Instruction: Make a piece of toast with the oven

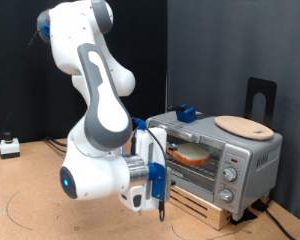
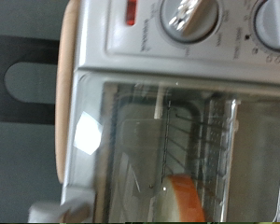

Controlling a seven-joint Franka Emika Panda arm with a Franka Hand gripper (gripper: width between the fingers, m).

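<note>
The oven (image 1: 218, 158) is a small silver-grey toaster oven standing on a wooden crate at the exterior view's right. Its glass door looks closed. The piece of toast (image 1: 188, 155), with its orange-tan crust, lies inside on the wire rack and shows through the glass. My gripper (image 1: 160, 198) hangs just in front of the door's side toward the exterior view's left, fingers pointing sideways. In the wrist view the oven (image 2: 112, 37) fills the frame, with the glass door (image 2: 140, 140), two knobs (image 2: 190, 17) and the toast (image 2: 184, 198) behind the glass. No fingers show there.
A round light-wood board (image 1: 243, 126) rests on the oven's top, and its edge (image 2: 65, 93) shows in the wrist view. A black stand (image 1: 260, 98) rises behind the oven. The wooden crate (image 1: 205, 208) sits under it. A small white box (image 1: 8, 148) lies at the far left.
</note>
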